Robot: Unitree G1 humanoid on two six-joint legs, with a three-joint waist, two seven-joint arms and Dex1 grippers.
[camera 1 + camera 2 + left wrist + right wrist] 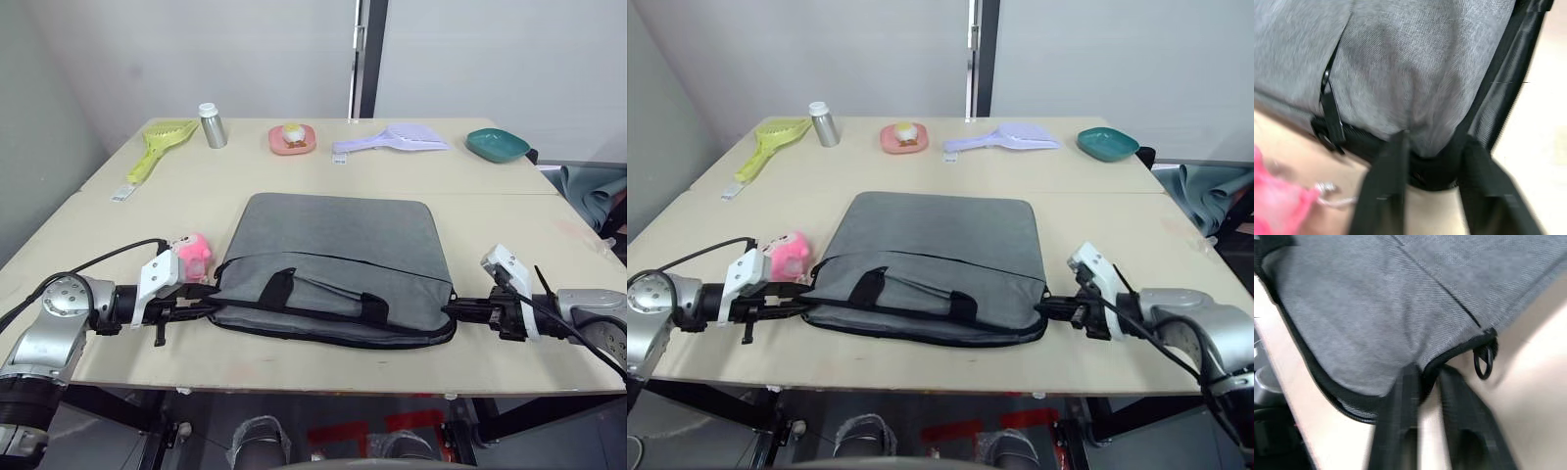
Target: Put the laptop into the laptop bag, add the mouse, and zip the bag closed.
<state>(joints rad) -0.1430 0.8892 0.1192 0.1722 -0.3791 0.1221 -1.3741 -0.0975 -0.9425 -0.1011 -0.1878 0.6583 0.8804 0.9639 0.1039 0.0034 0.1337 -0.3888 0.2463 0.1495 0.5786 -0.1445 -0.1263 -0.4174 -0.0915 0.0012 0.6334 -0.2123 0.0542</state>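
The grey laptop bag lies flat at the middle of the table, its black handles towards the near edge. At the bag's near left corner my left gripper is partly open around the black trim, and the grey fabric puckers between its fingers. At the near right corner my right gripper is shut on the black edge beside a small metal ring. The laptop and the mouse are hidden or out of view.
A pink plush toy sits just behind my left gripper. Along the far edge stand a yellow scoop, a metal bottle, a pink dish, a lavender scoop and a teal bowl. The table's near edge is close to the bag.
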